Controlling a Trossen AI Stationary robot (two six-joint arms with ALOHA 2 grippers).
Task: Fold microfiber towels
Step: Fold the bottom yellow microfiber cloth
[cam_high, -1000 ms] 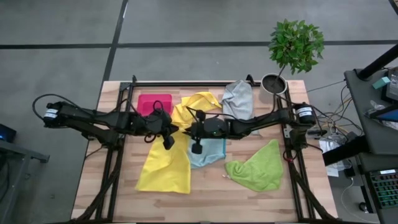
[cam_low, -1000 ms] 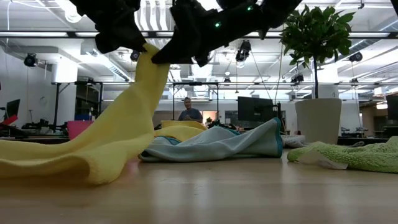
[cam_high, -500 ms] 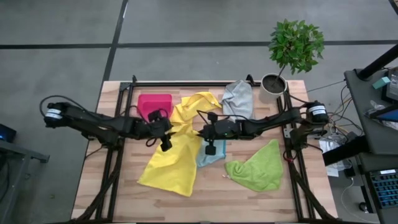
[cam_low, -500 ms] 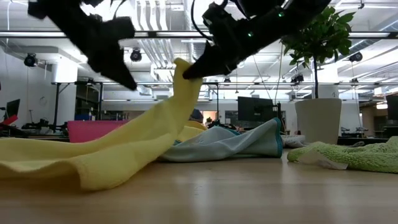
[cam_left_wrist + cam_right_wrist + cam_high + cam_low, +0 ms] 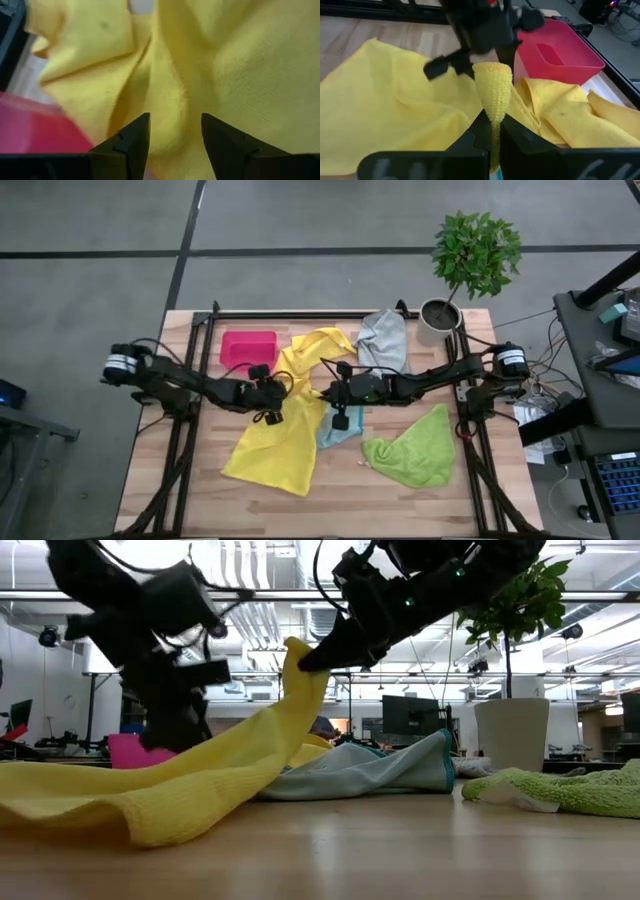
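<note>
A yellow towel lies spread at the table's middle, with one bunched part raised. My right gripper is shut on that raised part. My left gripper is open, tipped down close over the same towel's far left part, beside the pink-red bin. A second yellow towel, a light blue one, a grey one and a lime green one lie crumpled on the table. My left gripper's open fingers stand on either side of a ridge in the yellow towel; I cannot tell whether they touch it. My right gripper pinches a bunched tip of the yellow towel between its two fingers, and a little cloth pokes out past them. The fingers come from the table's right, almost level. The towel slopes slack from the hold down to the table.
A potted plant stands at the far right corner. A black frame runs along the table's left, right and far sides. Bare wood shows along the near edge. A person sits in the room beyond the table.
My left gripper has let go of the raised yellow towel, opened, rolled and sunk toward the towel beside the bin. My right gripper has carried its pinched part toward the table's right and a little lower. The raised part now hangs from my right gripper alone.
</note>
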